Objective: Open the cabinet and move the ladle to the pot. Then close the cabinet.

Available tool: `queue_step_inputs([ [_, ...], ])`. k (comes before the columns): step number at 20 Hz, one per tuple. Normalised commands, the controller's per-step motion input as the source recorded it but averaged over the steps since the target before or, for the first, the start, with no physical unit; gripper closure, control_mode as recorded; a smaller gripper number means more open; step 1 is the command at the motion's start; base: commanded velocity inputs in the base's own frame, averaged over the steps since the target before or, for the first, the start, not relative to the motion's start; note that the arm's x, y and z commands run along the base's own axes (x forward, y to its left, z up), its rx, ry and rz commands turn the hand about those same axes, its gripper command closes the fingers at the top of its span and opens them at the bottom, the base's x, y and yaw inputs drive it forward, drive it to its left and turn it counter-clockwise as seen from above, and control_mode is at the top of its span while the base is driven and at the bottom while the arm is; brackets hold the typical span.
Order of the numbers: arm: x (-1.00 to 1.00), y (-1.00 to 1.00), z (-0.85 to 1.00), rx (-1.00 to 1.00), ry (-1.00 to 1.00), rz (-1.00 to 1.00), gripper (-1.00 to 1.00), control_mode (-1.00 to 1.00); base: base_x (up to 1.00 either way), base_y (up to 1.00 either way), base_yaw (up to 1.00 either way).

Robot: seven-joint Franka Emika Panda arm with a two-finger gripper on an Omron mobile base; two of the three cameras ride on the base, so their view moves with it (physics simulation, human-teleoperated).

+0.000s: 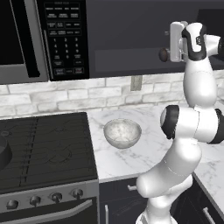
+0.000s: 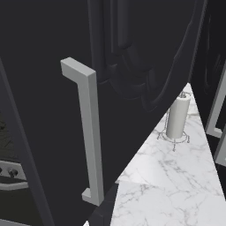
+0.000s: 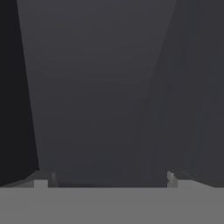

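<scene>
The cabinet door (image 2: 145, 53), dark charcoal with a curved panel, stands swung open close in front of the right base camera, and its long silver bar handle (image 2: 90, 132) is upright. My gripper (image 3: 109, 178) is open; its two tips sit wide apart with nothing between them, facing plain dark cabinet surfaces. In the left base view my white hand (image 1: 176, 41) is raised high at the upper cabinet (image 1: 127, 35). A dark round rim at the stove's left edge is the pot (image 1: 2, 154), mostly cut off. The ladle is hidden.
A pale speckled bowl (image 1: 122, 132) rests on the marble counter (image 1: 127, 159) beside the black stove (image 1: 43, 148). The black microwave (image 1: 41, 35) hangs above the stove. A paper towel roll (image 2: 177, 118) stands on the counter to the right, past the door.
</scene>
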Motion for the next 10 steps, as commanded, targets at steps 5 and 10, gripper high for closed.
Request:
queue_step_inputs([
  [5, 0.00, 0.03, -0.16, 0.00, 0.00, 0.00, -1.00, -1.00, 0.00, 0.00, 0.00],
  [10, 0.00, 0.15, -0.22, 0.02, 0.01, 0.00, -1.00, -1.00, 0.00, 0.00, 0.00],
])
